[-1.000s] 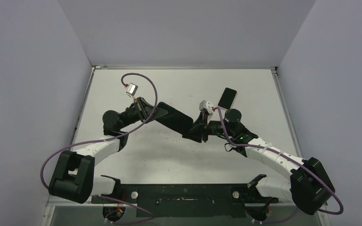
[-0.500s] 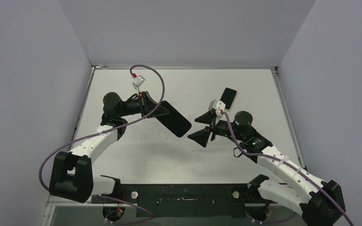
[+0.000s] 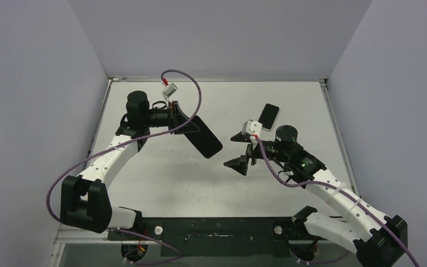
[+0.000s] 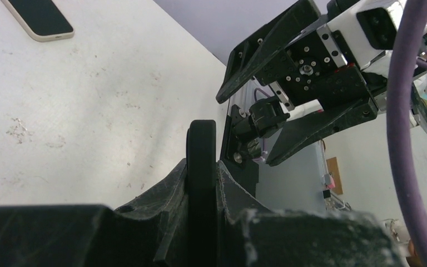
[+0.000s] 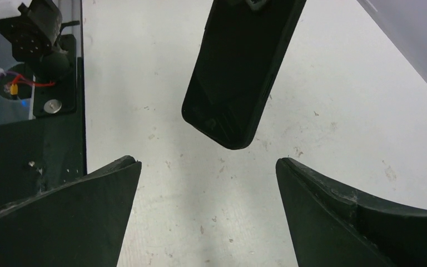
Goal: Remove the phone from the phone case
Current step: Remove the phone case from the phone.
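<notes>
With the dark-screened, pale-rimmed phone (image 3: 268, 115) lying flat on the white table (image 3: 161, 178), I hold the black rectangular phone case (image 3: 203, 139) clamped aloft in my left gripper (image 3: 180, 123), right gripper (image 3: 238, 151) spread wide and empty near its free end, and should close the right gripper on that end.

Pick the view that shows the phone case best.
Right wrist: the phone case appears large, broad face visible. Top external shows it small, held by the left gripper; left wrist shows only its thin edge.
</notes>
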`<action>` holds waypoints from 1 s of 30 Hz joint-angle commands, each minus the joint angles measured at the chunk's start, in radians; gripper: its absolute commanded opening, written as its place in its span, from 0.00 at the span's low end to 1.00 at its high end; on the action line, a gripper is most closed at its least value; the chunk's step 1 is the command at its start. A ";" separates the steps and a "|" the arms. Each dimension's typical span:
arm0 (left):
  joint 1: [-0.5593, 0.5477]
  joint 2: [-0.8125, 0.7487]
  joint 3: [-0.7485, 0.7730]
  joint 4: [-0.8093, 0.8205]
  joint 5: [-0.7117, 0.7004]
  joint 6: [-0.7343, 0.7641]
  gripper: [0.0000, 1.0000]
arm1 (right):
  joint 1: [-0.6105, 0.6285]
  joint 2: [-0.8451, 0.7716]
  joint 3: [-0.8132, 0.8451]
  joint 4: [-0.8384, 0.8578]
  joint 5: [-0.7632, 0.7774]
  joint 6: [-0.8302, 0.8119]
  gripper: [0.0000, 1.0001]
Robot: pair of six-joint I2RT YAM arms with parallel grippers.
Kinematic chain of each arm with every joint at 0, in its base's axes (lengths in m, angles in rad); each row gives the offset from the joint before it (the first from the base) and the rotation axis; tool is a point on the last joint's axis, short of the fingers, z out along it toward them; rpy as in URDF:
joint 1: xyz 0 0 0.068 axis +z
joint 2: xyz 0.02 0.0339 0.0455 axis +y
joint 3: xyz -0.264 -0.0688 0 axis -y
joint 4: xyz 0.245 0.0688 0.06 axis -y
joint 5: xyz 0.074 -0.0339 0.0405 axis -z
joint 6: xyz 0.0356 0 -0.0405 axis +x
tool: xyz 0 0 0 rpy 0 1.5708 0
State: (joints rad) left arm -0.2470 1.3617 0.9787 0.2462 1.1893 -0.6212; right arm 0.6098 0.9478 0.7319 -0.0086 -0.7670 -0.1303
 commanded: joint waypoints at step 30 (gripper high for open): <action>-0.114 -0.087 0.058 -0.242 0.040 0.303 0.00 | 0.012 0.391 0.205 0.267 -0.332 0.386 0.05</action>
State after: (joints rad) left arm -0.3607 1.3380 0.9791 -0.0143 1.2469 -0.3210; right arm 0.6350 1.3346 0.8978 0.1085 -1.0195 0.1761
